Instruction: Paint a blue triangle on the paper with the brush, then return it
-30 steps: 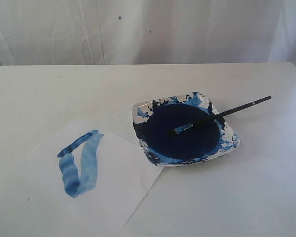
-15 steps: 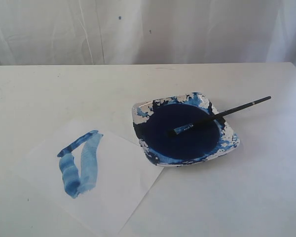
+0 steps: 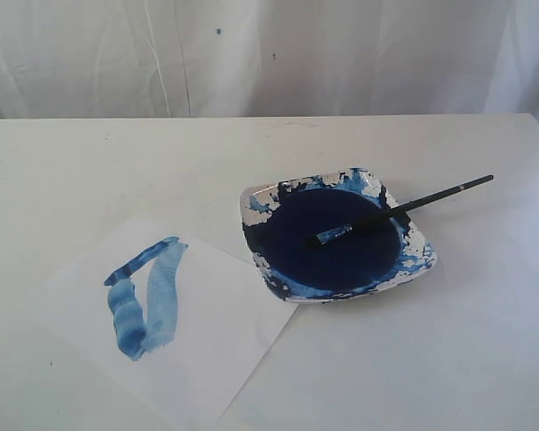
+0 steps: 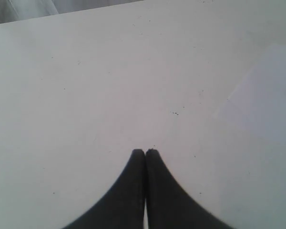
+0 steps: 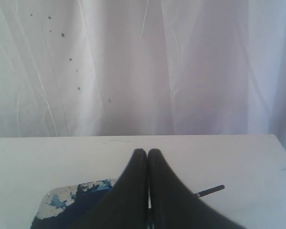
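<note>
Paper (image 3: 217, 334) edges faint against white table (image 3: 449, 359).

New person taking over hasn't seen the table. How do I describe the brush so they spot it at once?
On the white table, right of the painted paper, sits a square dish of dark blue paint. The brush lies across it, bristles over the paint, handle jutting past the right rim. It is the only long, thin black thing there.

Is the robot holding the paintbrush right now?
No, the brush lies by itself across the dish, with its bristles over the dark blue paint.
</note>
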Robot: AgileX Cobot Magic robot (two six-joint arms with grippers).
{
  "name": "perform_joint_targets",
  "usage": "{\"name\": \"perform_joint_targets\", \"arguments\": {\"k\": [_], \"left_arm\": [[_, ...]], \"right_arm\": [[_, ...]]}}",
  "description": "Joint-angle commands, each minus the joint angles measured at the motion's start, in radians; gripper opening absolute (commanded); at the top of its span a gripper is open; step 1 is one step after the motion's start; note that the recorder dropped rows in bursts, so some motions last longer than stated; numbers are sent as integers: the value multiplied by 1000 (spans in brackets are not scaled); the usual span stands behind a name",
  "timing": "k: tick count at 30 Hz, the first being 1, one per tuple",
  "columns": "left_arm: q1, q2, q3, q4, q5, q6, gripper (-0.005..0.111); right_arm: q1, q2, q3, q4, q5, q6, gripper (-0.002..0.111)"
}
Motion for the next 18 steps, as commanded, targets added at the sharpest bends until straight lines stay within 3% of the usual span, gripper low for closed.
{"name": "perform_joint_targets", "arguments": {"k": [1,6,11,18], "left_arm": [[-5,-4,4,2,-4,1,0],[-5,-4,4,2,-4,1,0],[-5,-4,4,2,-4,1,0],[-5,-4,4,2,-4,1,0]], "right_arm": [[-5,-14,12,-87,-18,-57,0],[-100,-117,138,-124,-39,-82,0],[-214,-271,337,-124,-193,-78,0],[-252,-421,491,-91,-302,-76,0]]}}
